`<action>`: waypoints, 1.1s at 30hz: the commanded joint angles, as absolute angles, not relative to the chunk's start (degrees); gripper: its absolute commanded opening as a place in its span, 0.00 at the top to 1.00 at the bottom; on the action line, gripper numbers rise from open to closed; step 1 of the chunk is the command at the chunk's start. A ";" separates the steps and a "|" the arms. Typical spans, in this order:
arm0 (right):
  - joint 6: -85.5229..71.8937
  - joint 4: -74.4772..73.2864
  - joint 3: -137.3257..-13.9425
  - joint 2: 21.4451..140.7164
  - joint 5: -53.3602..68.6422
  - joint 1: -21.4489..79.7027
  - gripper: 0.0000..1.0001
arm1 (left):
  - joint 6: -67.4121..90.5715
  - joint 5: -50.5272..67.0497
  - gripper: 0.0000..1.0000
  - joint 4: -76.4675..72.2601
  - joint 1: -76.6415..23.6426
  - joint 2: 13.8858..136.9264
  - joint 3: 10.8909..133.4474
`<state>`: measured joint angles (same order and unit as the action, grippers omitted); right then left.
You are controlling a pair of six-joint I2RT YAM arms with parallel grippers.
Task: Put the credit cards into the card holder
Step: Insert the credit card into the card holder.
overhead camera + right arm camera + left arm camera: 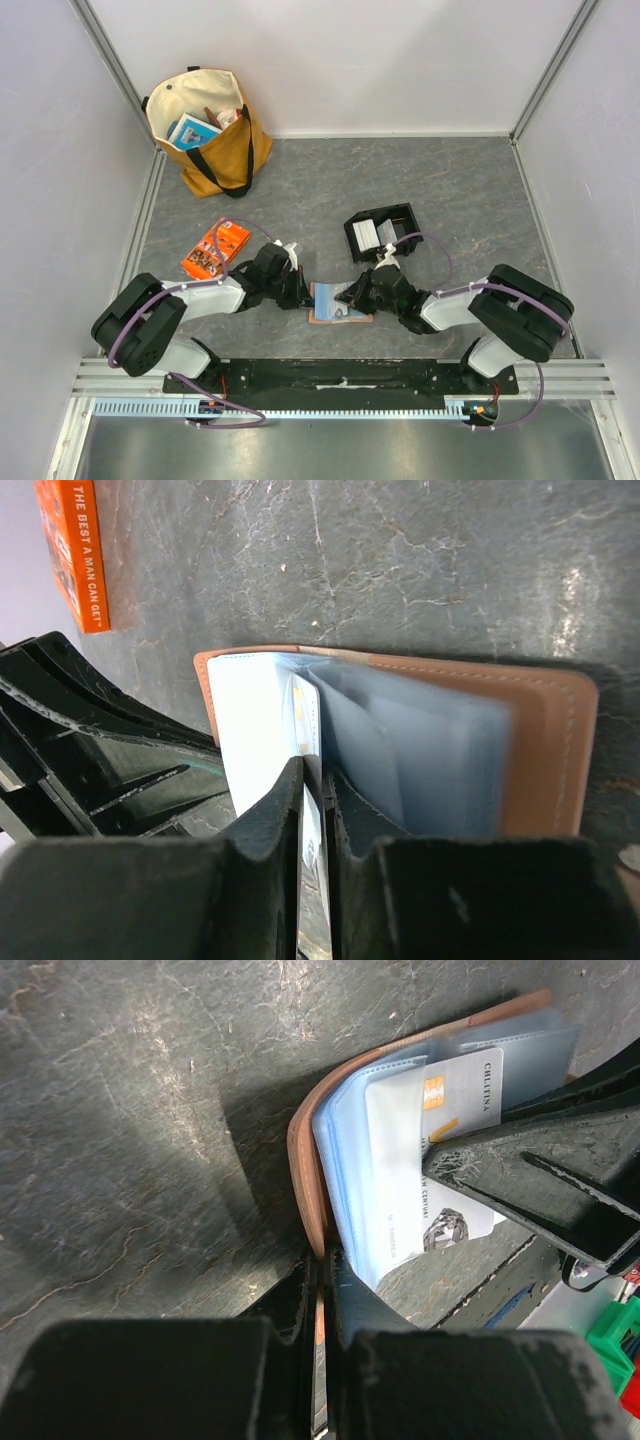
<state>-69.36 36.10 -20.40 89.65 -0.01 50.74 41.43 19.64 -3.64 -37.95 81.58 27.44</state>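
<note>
We note the card holder (pixel 540 740) lying open on the surface (pixel 400 560), between both pincers. The left pincer (pixel 320 1295) is clenched on the holder's tan cover edge, pinning it. The right pincer (pixel 313 780) grasps a credit card (pixel 420 1170) by its outer edge, with the chip end apparently in among the holder's pale-blue sleeves. We judge the card light, stiff and slick, best pinched flat near one end and pushed straight in. The sleeves look soft and floppy, so the cover needs holding down.

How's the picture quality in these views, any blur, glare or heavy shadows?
Top external: sharp, evenly lit, shadows soft. Left wrist: left hand blurred up close, credit card print fairly crisp, card holder casts a dark shadow. Right wrist: right hand blurred, glare patch on table.
</note>
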 commanded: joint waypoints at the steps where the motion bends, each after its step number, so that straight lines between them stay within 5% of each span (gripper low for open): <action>1: -64.44 16.81 -21.62 85.54 -4.29 51.42 0.76 | 40.87 15.20 0.98 0.53 -38.14 83.67 25.31; 4: -61.36 6.80 -24.95 80.79 -10.27 51.42 0.57 | 40.78 15.21 0.98 0.53 -38.15 83.76 25.49; 8: -59.15 1.94 -27.94 78.40 -12.74 51.42 0.49 | 40.69 15.38 0.98 0.44 -38.14 83.76 25.40; 27: -57.04 10.90 -33.84 87.63 -4.57 55.11 0.55 | 40.43 16.17 0.98 0.18 -38.15 83.50 25.75; 33: -56.16 13.18 -33.40 85.26 -4.39 55.20 0.68 | 40.43 16.08 0.98 0.35 -38.15 83.41 25.93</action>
